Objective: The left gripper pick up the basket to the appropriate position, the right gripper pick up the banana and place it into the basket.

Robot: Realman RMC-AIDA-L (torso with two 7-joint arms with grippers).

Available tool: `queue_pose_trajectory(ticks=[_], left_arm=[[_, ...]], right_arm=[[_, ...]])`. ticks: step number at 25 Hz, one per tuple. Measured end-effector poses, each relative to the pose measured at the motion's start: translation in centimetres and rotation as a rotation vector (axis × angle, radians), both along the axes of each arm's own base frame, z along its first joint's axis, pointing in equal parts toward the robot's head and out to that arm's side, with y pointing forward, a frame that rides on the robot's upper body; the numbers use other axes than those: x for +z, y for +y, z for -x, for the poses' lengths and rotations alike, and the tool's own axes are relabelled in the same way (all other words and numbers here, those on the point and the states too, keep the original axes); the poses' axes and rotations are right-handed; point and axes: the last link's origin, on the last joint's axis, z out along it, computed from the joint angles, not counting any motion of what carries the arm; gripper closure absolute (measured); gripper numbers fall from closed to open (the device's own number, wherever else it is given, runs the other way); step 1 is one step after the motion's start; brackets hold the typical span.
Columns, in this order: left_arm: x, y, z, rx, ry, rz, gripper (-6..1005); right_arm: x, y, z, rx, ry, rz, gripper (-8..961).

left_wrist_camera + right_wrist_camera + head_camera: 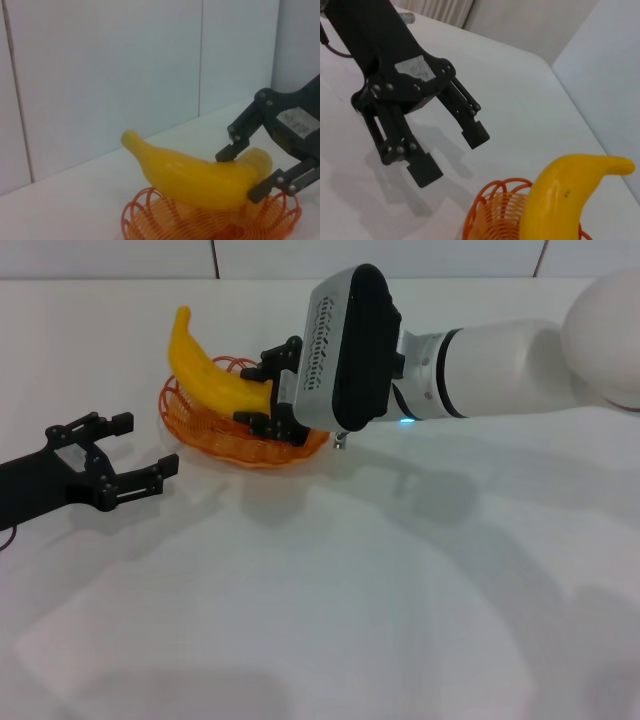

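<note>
Left hand (128, 458): black two-fingered claw, silver screws at the linkages, scuffed white label, flat black arm, thin dark cable. Right hand (268, 392): black claw, white text sticker, silver-and-black wrist block with vent slots, bulky white arm, small cyan light.

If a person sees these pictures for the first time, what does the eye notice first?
The bright yellow banana, held by the right gripper over the orange basket at the table's far side. Then the left gripper, open and empty beside the basket, on the robot's left.
</note>
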Motion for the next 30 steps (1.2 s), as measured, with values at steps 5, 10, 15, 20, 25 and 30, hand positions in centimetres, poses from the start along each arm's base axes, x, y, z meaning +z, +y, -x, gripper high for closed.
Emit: queue_pose_trajectory(ticks=[5,10,15,20,25,30], left_arm=[[0.0,0.0,0.0,0.000,0.001,0.001,119],[0.0,0.0,0.0,0.001,0.002,0.000,119],[0.0,0.0,0.0,0.001,0.002,0.001,119],[-0.1,-0.1,0.2,0.005,0.002,0.002,119],[-0.1,-0.5,0.5,0.015,0.002,0.003,119],[0.0,-0.8,0.8,0.025,0.001,0.001,119]], right_arm=[[0.0,0.0,0.1,0.000,0.002,-0.002,409],[0.0,0.1,0.2,-0.003,0.009,-0.017,404],[0.0,0.1,0.2,-0.002,0.012,-0.017,398],[0.1,-0.1,0.4,-0.005,0.027,-0.015,322],[1.6,-1.6,1.5,0.024,0.117,-0.041,246],[4.8,-3.8,1.7,0.048,0.203,-0.065,222]])
